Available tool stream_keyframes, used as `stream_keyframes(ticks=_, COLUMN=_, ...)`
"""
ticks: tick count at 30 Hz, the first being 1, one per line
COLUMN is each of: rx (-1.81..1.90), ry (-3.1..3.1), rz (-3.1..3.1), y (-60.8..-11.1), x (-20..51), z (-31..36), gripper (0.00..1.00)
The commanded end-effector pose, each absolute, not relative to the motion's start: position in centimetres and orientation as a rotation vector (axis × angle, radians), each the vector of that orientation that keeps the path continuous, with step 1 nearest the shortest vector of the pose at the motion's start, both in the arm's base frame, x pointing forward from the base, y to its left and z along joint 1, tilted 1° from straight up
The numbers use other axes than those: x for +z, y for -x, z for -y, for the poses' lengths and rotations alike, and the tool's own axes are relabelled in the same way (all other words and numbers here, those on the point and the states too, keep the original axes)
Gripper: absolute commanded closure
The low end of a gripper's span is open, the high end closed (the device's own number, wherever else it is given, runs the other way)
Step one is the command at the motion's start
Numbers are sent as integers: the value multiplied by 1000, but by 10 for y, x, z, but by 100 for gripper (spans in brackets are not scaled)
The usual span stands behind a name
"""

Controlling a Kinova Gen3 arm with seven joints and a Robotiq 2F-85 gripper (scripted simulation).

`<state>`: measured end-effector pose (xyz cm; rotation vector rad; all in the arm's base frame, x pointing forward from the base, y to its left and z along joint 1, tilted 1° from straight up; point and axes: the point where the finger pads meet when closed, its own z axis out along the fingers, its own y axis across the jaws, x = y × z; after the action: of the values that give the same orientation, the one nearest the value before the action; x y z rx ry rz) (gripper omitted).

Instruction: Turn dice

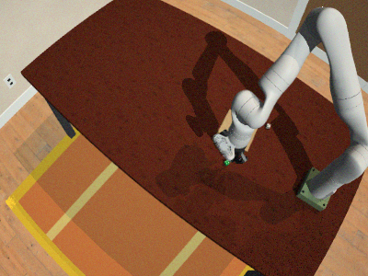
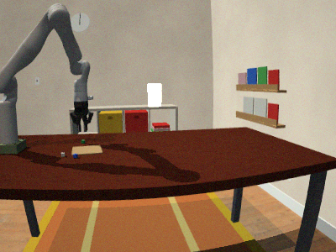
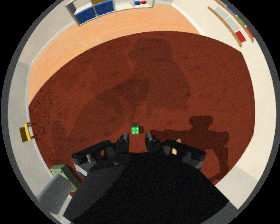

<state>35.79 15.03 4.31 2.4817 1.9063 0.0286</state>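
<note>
A tan mat (image 2: 86, 149) lies on the dark table near the arm's base, mostly hidden under the arm in the overhead view. A green die (image 1: 226, 163) (image 2: 83, 141) lies on the bare table just off the mat's far edge. A white die (image 2: 63, 154) and a blue die (image 2: 76, 155) lie on the table off the mat's near corner. The white die also shows in the overhead view (image 1: 268, 126). My gripper (image 2: 82, 123) hangs well above the green die, pointing down, its fingers partly closed with nothing between them. In the wrist view the green die (image 3: 134, 130) shows below, in the gap between the fingertips.
The arm's green base block (image 1: 315, 194) stands at the table's edge near the mat. A low shelf with yellow and red bins (image 2: 123, 121) stands behind the table by the wall.
</note>
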Motion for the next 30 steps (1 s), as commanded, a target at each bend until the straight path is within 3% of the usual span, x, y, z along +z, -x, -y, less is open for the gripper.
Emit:
stream_keyframes(ticks=1, rx=23, ry=-2481, rz=-1913, y=-356, x=38, z=-152, gripper=69)
stream_keyframes(ticks=30, rx=23, ry=-2481, rz=-1913, y=-356, x=7, z=-152, gripper=69)
